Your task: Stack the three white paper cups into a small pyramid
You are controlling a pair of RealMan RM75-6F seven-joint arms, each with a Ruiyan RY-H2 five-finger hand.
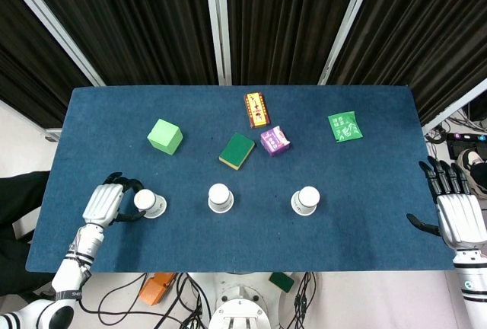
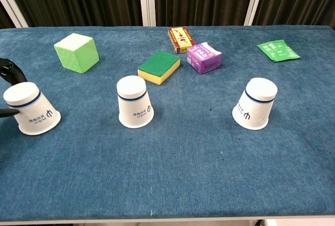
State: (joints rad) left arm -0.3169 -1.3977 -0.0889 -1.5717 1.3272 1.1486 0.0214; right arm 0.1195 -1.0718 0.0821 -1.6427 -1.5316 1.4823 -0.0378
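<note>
Three white paper cups stand upside down in a row in the table's front half: left cup (image 1: 150, 203) (image 2: 30, 109), middle cup (image 1: 220, 197) (image 2: 134, 102), right cup (image 1: 306, 200) (image 2: 255, 103). My left hand (image 1: 107, 203) wraps around the left cup from its left side, thumb and fingers (image 2: 10, 70) touching its wall; the cup leans slightly. My right hand (image 1: 456, 215) hangs open beyond the table's right edge, far from the cups, and only the head view shows it.
Behind the cups lie a green cube (image 1: 164, 136), a green-and-yellow sponge (image 1: 237, 151), a purple packet (image 1: 275, 140), a red-yellow box (image 1: 256, 109) and a green sachet (image 1: 345, 126). The blue table (image 1: 365, 184) extends well in front of the cups.
</note>
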